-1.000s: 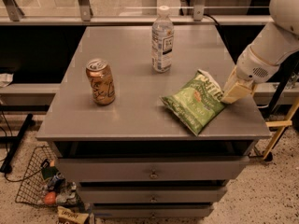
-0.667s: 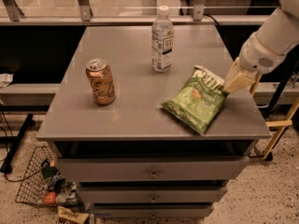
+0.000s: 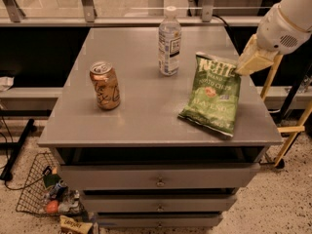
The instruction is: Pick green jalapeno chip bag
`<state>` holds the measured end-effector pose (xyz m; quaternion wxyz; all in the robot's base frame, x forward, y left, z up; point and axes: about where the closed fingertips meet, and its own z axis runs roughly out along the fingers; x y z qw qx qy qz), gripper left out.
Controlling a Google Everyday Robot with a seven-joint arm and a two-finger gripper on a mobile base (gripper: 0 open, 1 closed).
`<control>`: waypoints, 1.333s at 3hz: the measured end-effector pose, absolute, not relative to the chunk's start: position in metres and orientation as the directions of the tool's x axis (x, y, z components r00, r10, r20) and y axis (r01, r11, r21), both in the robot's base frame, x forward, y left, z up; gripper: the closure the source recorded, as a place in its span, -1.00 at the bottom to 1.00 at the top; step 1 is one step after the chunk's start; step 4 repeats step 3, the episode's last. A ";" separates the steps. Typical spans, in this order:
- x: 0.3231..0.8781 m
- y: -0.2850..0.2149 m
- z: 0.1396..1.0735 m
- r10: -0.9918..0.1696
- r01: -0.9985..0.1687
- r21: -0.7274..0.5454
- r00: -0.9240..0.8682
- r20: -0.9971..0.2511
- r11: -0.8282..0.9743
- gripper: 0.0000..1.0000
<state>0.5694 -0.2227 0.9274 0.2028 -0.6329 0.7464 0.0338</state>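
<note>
Gripper [image 3: 246,65] over right edge of table [image 3: 136,126], jaws closed, pinching top right corner of green jalapeno chip bag [image 3: 212,94]. Bag hangs tilted from that corner. Lower edge near front right corner, cannot tell if touching. Likely reason for corner pinch: flat seam, contents uncrushed. Can [image 3: 105,85] and bottle [image 3: 169,42] stand apart from bag.

Can [image 3: 105,86] sits left on the bench [image 3: 141,118], bottle [image 3: 169,43] behind and right of it. Green jalapeno chip bag [image 3: 213,96] lies right, near the front edge, and the hand [image 3: 243,67] is clamped on its far right corner.
</note>
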 end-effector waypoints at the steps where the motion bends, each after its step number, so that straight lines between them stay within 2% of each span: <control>1: 0.572 -0.218 0.955 -0.933 -0.951 -0.253 -0.080 -0.351 0.177 1.00; 3: 0.579 -0.208 1.008 -0.932 -0.928 -0.346 0.000 -0.362 0.135 1.00; 4: 0.579 -0.208 1.008 -0.932 -0.928 -0.346 0.000 -0.362 0.135 1.00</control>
